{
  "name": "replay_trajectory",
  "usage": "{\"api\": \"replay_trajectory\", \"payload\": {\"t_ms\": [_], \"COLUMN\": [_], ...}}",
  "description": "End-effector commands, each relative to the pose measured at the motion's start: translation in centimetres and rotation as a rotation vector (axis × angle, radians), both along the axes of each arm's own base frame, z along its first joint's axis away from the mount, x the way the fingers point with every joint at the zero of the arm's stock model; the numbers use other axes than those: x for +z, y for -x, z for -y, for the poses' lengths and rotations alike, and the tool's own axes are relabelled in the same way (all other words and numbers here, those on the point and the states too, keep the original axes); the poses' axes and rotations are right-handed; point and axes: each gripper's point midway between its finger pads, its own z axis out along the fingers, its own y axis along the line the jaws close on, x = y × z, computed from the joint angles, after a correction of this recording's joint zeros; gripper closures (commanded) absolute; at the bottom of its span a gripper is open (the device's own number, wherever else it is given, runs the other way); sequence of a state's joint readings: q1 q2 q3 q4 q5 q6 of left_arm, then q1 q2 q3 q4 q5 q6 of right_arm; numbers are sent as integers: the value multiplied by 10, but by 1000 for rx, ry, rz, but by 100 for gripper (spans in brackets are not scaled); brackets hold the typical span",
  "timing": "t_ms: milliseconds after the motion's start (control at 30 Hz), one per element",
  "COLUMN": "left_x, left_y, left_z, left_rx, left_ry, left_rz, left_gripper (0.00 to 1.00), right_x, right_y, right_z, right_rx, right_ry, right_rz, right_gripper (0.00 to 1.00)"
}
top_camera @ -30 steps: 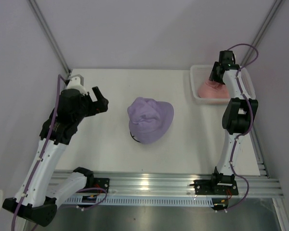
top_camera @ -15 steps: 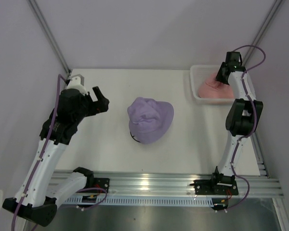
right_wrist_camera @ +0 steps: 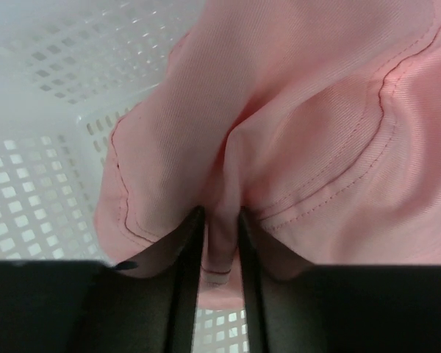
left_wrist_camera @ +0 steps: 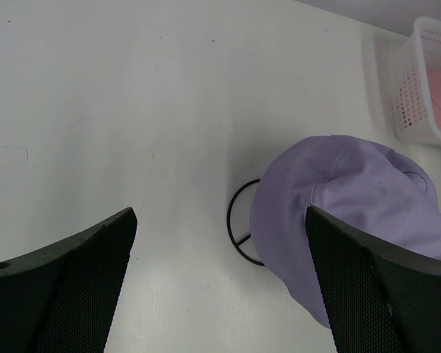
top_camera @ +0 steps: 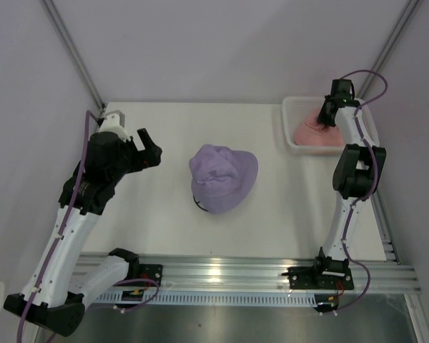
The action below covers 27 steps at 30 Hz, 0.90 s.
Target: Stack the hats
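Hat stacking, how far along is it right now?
Done: the lavender hat sits over the wire stand. In hand: the right hand pinches a fold of the pink hat inside the basket. To do: lifting it onto the lavender hat; the left hand is open, empty. No other hats show.

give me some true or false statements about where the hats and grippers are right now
1. The lavender hat sits over a black wire stand in the middle of the table. True.
2. The pink hat lies on the bare table. False: it is inside the white mesh basket at the far right corner.
3. The right gripper is shut on a fold of the pink hat. True.
4. The left gripper holds the lavender hat. False: it is open, off to the hat's left, and holds nothing.
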State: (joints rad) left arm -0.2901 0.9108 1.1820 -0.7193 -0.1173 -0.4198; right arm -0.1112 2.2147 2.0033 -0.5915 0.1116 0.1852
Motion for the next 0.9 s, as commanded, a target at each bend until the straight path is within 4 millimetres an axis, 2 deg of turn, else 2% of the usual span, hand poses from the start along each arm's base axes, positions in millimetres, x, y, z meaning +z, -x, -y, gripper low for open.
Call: {"api": "replay_trajectory", "payload": {"t_ms": [0,33,67,167,200,233,300,500,533,567,633,667,733,767,800,867], "left_x": [20,19,20,21,20,21,19,19,19,20,21,22,25,26,27,30], "left_y": [-1,-1,0,0,1,1,1,4,5,7,10,12,16,17,18,23], "left_z": [-3,-3,-4,-3,-3,-3,-2,3,3,3,2,2,1,1,1,0], "left_rx": [13,16,17,15,14,14,10,-20,-20,-20,-22,-23,-25,-25,-25,-27], "left_ry": [21,19,19,21,23,26,27,45,47,52,57,60,65,67,68,75], "left_rz": [46,45,48,51,49,53,49,60,61,66,75,77,95,101,105,115], "left_gripper": [0,1,0,1,1,0,1,0,1,0,0,1,1,0,1,1], "right_x": [15,15,15,33,54,62,91,213,230,261,289,309,331,336,350,358], "right_y": [-14,-14,-13,-14,-13,-11,-13,0,4,14,26,37,50,58,70,84], "right_z": [0,1,1,0,-2,-5,-8,-36,-42,-55,-62,-89,-107,-123,-136,-154], "right_rx": [-2,-4,-6,-13,-9,-1,19,119,140,168,203,257,317,355,407,469], "right_ry": [9,9,8,18,30,37,58,97,102,112,141,135,129,114,90,52], "right_rz": [51,49,44,81,127,146,209,416,451,520,576,619,663,668,698,715], "right_gripper": [74,81,100,100,100,100,100,100,100,100,100,100,100,100,100,100]}}
